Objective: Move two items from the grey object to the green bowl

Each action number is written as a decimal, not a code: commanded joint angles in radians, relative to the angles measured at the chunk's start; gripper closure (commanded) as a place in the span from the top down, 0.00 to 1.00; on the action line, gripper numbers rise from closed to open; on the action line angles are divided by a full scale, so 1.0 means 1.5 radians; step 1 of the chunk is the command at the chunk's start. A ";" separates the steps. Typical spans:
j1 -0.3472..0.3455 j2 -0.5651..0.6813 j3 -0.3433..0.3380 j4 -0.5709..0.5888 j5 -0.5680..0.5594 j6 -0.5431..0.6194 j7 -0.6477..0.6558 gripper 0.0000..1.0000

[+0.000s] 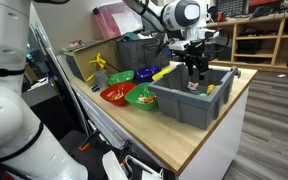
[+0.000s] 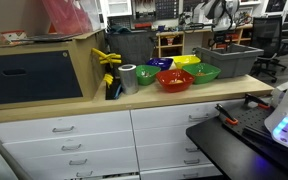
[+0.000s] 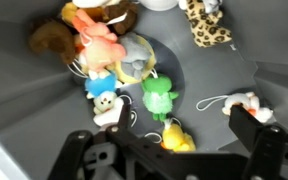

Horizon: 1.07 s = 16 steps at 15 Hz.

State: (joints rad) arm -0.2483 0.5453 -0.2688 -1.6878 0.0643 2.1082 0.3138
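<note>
Progress looks early: the gripper (image 3: 172,150) hangs inside the grey bin (image 1: 184,108), jaws spread and empty, above a green toy (image 3: 159,97) and a pinkish-red toy (image 3: 102,45) (others lie around them). The wrist view shows these toys best. The green bowl (image 1: 141,97) appears only in the exterior views, its contents too small to judge.

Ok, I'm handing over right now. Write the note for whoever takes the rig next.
End effector: open, empty, poised over the small plush toys in the grey bin.
Toys: the green one, pink one, leopard-print one and others lie on the bin floor.
Nearest green bowl: beside the bin; contents too small to tell.
Done: nothing visibly moved.
Left: grasp a toy, carry it to the bowl, then repeat once.
</note>
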 commanded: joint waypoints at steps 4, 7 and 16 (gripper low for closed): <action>-0.014 -0.039 -0.008 -0.104 -0.062 0.029 -0.086 1.00; -0.005 -0.041 -0.006 -0.141 -0.086 0.054 -0.089 1.00; 0.028 -0.042 -0.004 -0.205 -0.111 0.081 -0.073 0.99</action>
State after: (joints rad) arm -0.2193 0.5278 -0.2696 -1.9360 -0.0763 2.2115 0.1988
